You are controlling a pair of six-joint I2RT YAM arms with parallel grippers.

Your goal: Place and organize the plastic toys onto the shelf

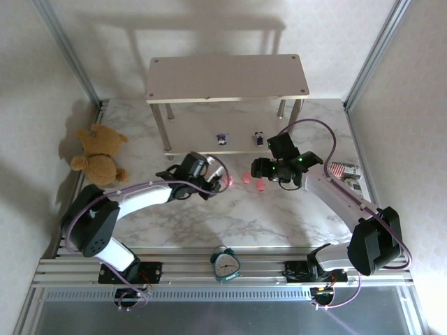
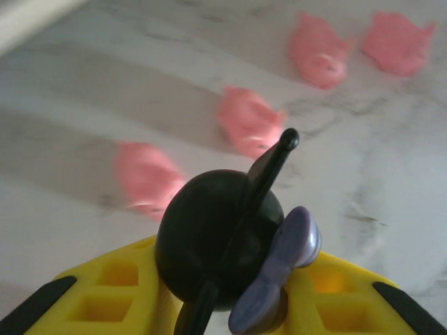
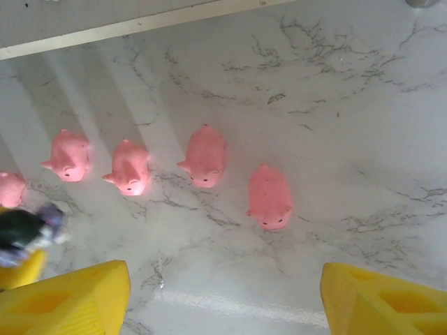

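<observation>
The left gripper (image 1: 211,179) is clamped on a black round-headed plastic figurine with a purple bow (image 2: 216,241), so the pick-up looks made. Next it needs carrying to the two-tier beige shelf (image 1: 227,77). Pink plastic pigs (image 3: 206,155) lie on the marble table (image 1: 209,223) beneath the right gripper (image 3: 223,307), whose fingers are spread and empty.

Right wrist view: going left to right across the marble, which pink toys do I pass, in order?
Pink pig cut off by the left edge → second pink pig → third pink pig → fourth pink pig → fifth pink pig, lowest in the picture.
</observation>
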